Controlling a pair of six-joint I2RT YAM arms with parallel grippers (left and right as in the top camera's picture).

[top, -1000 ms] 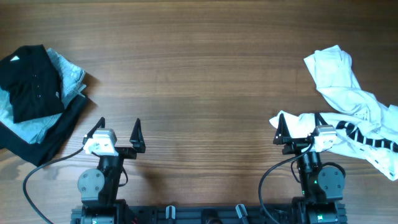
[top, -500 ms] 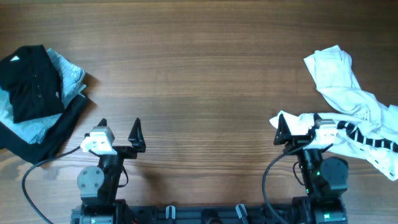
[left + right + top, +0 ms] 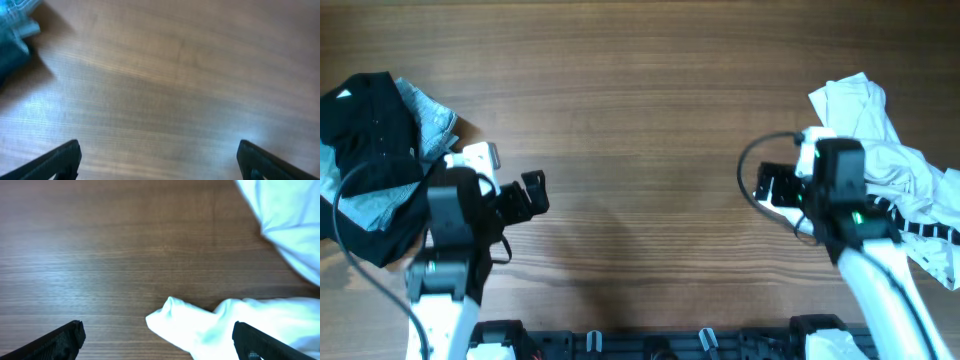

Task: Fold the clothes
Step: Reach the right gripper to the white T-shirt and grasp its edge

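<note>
Where the clothes lie: in two lots on the tabletop (image 3: pixel 640 90), one at each side edge of the overhead view.
White heap (image 3: pixel 865 120): crumpled and unfolded, at the right edge of the overhead view.
Striped piece (image 3: pixel 910 225): white with black bars, touching the white heap on its near side and partly hidden under the right arm (image 3: pixel 865 250).
White fold (image 3: pixel 200 327): a loose corner running out of the white heap toward the middle of the tabletop. In the right wrist view it lies flat on the wood, its tip low in the picture.
Dark heap (image 3: pixel 370 140): well apart from the white heap, at the opposite edge of the tabletop. A black garment is on top, and pale blue cloth (image 3: pixel 432 120) shows beneath it on the side facing the white heap.
Right hand (image 3: pixel 770 187): just beside the white heap, on the side facing the dark heap and over the white fold. It is released, with its fingers (image 3: pixel 62 339) spread wide and gripping nothing. Whether it touches the fold I cannot tell.
Left hand (image 3: pixel 527 195): far from the white heap and near the dark heap, on the side of it that faces the white heap. It is released, with its fingers (image 3: pixel 62 160) wide apart over bare wood, grasping nothing.
Left wrist view: a blurred bit of blue cloth sits in the top left corner, clear of the fingers.
Cable (image 3: pixel 360 185): black, arching over the dark heap from the left arm (image 3: pixel 450 250), on the far side from the white heap.
</note>
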